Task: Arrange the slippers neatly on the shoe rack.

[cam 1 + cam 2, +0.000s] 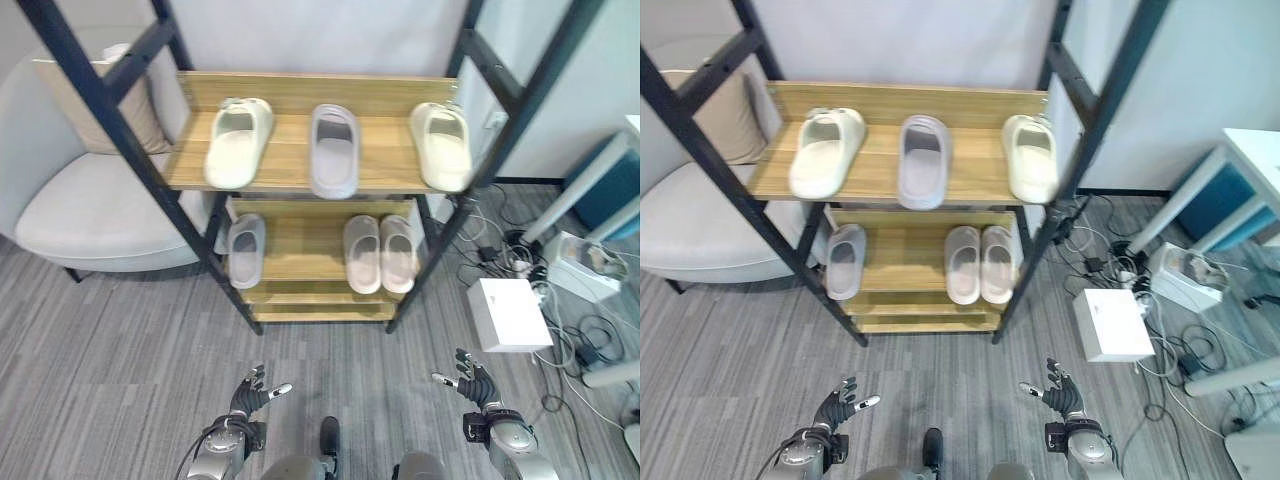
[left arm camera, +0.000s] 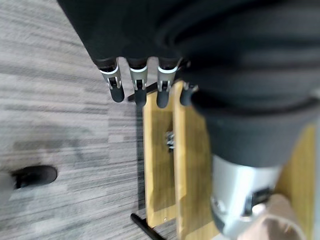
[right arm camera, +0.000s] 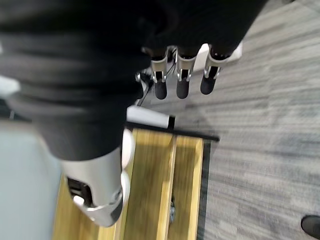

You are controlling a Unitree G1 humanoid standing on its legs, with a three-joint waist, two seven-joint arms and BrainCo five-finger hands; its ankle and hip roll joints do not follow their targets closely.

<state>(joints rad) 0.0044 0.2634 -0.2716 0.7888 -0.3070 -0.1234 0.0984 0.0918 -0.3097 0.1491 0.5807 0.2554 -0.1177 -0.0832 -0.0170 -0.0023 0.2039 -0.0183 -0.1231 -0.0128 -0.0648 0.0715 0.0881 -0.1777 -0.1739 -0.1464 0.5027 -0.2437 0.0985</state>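
A wooden shoe rack (image 1: 290, 165) with black posts stands ahead. Its top shelf carries a cream slipper (image 1: 238, 142) on the left, a grey slipper (image 1: 333, 150) in the middle and a cream slipper (image 1: 441, 145) on the right. On the lower shelf lie a lone grey slipper (image 1: 246, 250) at the left and a pale pink pair (image 1: 380, 253) side by side at the right. My left hand (image 1: 250, 395) and right hand (image 1: 475, 382) hover well above the floor in front of the rack, both open and holding nothing.
A white armchair (image 1: 90, 200) with a beige cushion stands left of the rack. Right of it lie a white box (image 1: 508, 313), tangled cables (image 1: 510, 250) and a blue cabinet (image 1: 605, 190). Grey striped carpet (image 1: 120, 360) lies between me and the rack.
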